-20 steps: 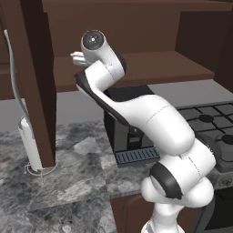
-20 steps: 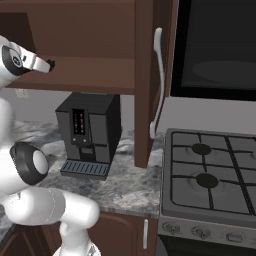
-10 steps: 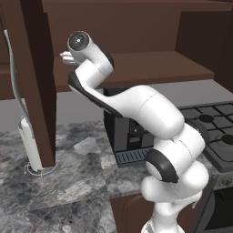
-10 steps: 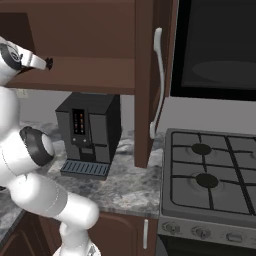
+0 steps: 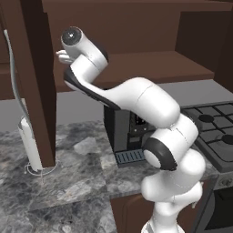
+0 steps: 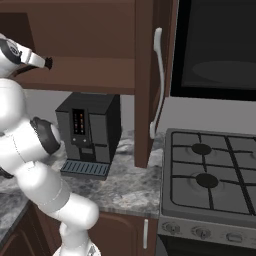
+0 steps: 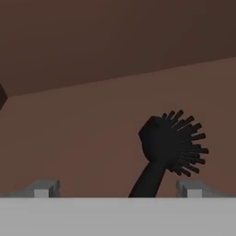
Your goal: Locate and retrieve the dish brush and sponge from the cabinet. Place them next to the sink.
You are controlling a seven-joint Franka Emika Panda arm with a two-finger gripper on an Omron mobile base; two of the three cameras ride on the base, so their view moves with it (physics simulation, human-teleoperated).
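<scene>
On cabinet (image 7: 92,138) shelf, dish brush (image 7: 168,145), fingers (image 7: 44,189) spread

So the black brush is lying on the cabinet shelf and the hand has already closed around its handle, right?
Not quite. In the hand view the dish brush does lie on the cabinet shelf, but the hand is open, its fingertips apart on either side of the handle.

The black dish brush (image 7: 171,146) lies on the brown cabinet (image 7: 92,138) shelf, bristly head up-right.
</scene>
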